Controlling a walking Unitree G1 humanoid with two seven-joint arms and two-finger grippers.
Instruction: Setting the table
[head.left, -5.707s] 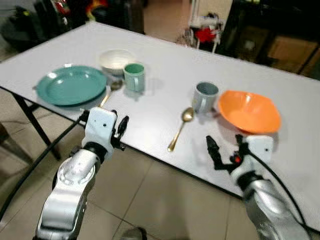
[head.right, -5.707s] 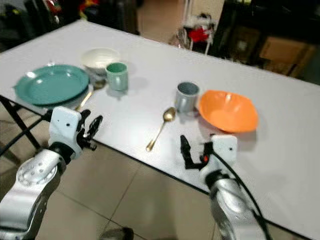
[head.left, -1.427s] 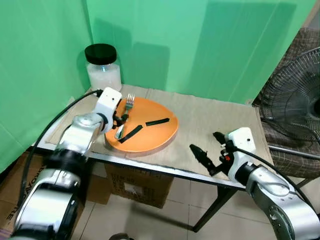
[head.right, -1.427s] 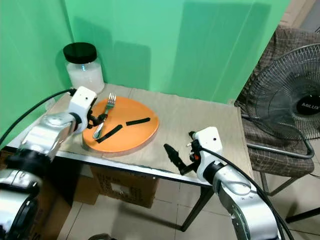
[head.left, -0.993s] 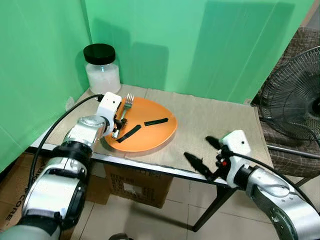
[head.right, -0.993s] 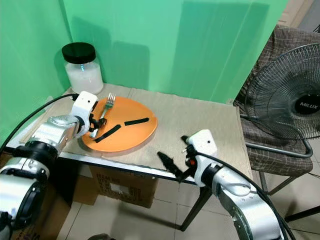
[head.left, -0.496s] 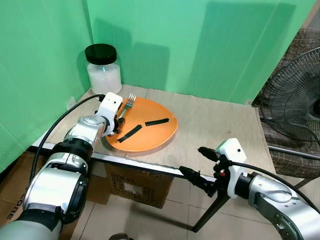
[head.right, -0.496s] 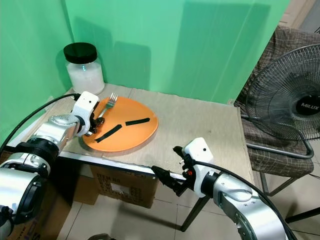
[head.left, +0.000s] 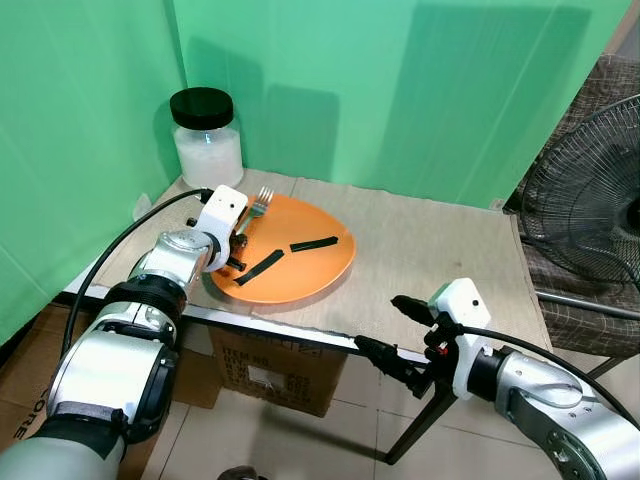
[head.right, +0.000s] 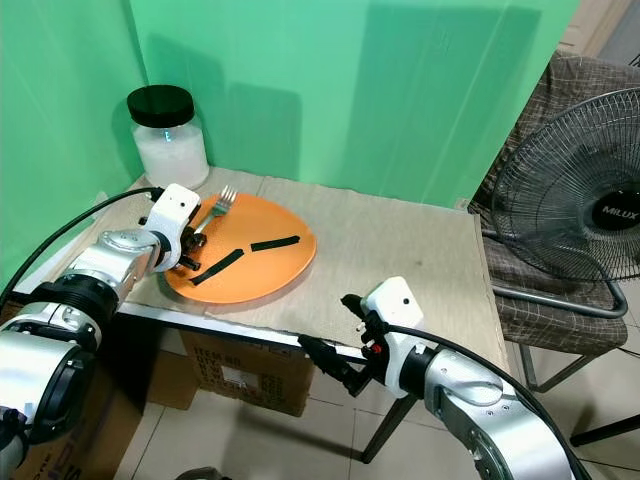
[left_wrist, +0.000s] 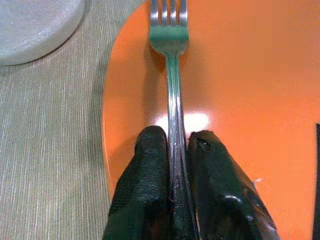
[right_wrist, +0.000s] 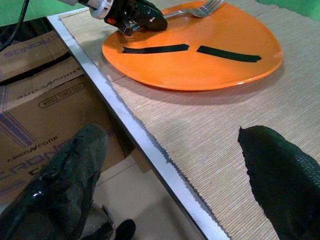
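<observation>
A fork is pinched by the left gripper over an orange plate.

The left gripper (left_wrist: 170, 150) is closed on the handle of the fork (left_wrist: 170, 65), whose tines lie at the rim of the orange plate (head.left: 300, 270) near the table's (head.left: 430, 240) back left corner. The right gripper (right_wrist: 170, 165) is spread wide at the table's front edge. A black-lidded jar (head.left: 207, 135) is seen at the back left corner.
</observation>
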